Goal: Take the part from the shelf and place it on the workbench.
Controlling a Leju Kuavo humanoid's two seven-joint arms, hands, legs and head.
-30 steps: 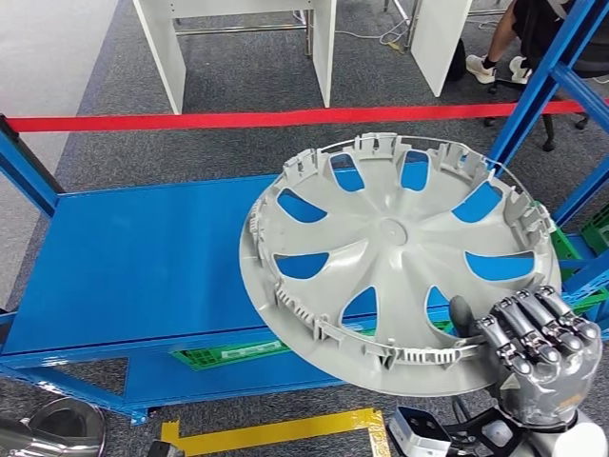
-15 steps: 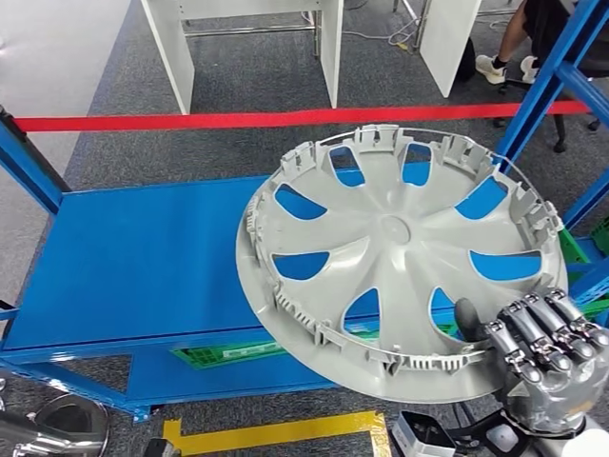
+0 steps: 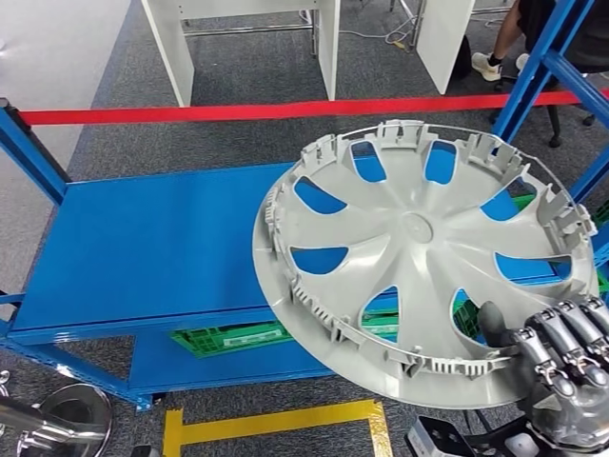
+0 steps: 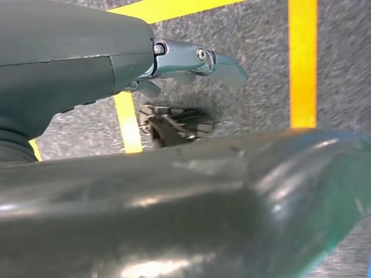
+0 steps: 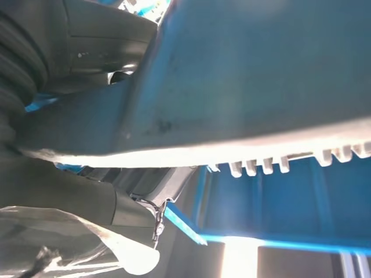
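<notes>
Right hand (image 3: 567,367) pinches the grey hubcap (image 3: 423,257) at its near rim, thumb through a spoke opening, holding it tilted just over the blue shelf (image 3: 144,248), likely for carrying to the workbench. Left hand (image 4: 192,58): empty.

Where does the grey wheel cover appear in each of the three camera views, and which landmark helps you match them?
Head view: the wheel cover fills the centre-right, its near rim gripped by the right hand, above the blue shelf.
Left wrist view: not in it; grey floor with yellow tape.
Right wrist view: its toothed rim crosses the middle, very close.
Shared landmark: the blue shelf, behind the rim in the right wrist view too.
</notes>
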